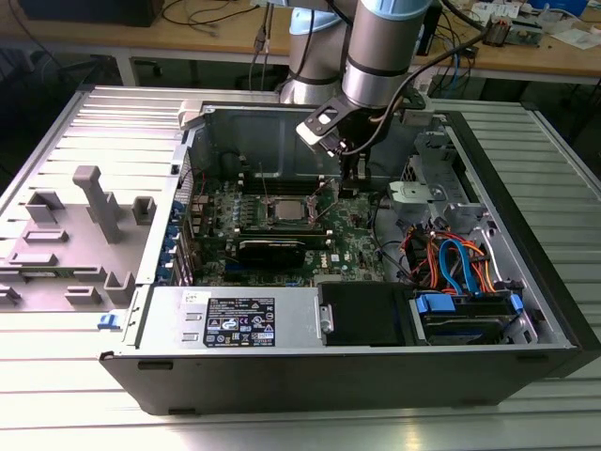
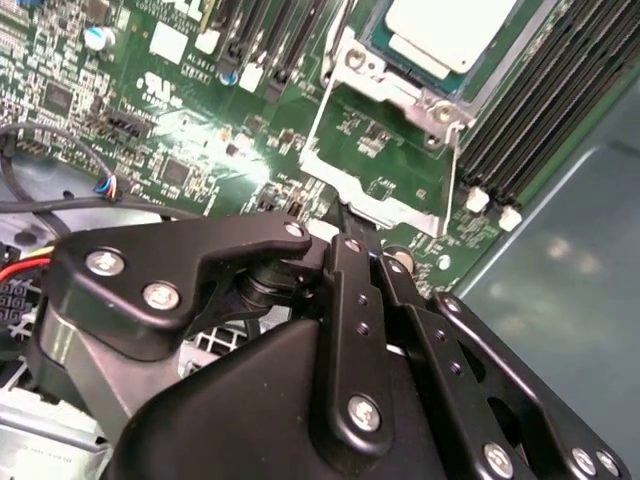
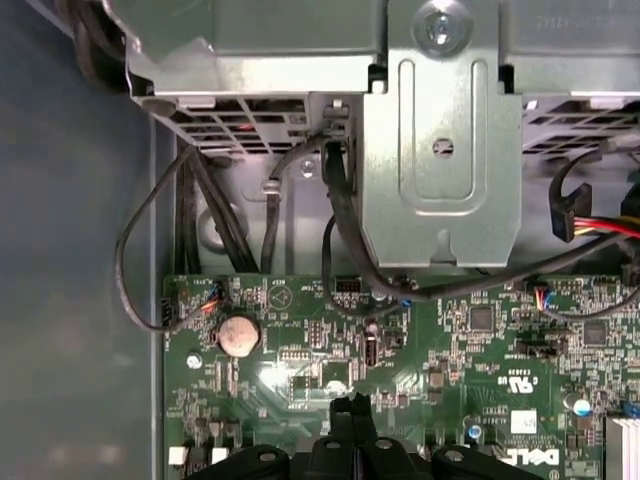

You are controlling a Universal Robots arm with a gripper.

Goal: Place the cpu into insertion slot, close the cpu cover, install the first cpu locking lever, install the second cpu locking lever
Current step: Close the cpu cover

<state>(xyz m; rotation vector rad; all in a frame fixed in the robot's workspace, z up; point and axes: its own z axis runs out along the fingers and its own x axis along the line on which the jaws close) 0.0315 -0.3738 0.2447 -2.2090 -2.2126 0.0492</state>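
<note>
Nearest on the ribbed metal worktop (image 1: 56, 413) lies an open computer case (image 1: 282, 381) on its side. Along its near edge sit a silver metal box with a label (image 1: 235, 319) and, toward the exterior view's right, a blue drive caddy (image 1: 465, 305) with orange and blue cables (image 1: 451, 256) looping just behind it. Grey plastic fixtures (image 1: 99, 202) stand on the worktop at the exterior view's left, apart from the case. Farther in is the green motherboard (image 1: 357, 246). The cpu (image 1: 286, 209) sits there in the insertion slot (image 2: 380, 72), its silvery top facing up, and long black memory slots (image 2: 540, 100) run just beside it. The cpu cover (image 2: 405, 213) is swung open, and green board shows through its window. The gripper (image 2: 348, 215) hangs low over the board with its tip right at the cover's free edge. Its jaws look pressed together, and I cannot tell whether they touch the frame. In the first wrist view the gripper (image 3: 350, 405) points toward a round coin battery (image 3: 238, 335) and a grey metal drive cage (image 3: 440, 150). Farthest back, the arm (image 1: 376, 47) rises out of the case.
</note>
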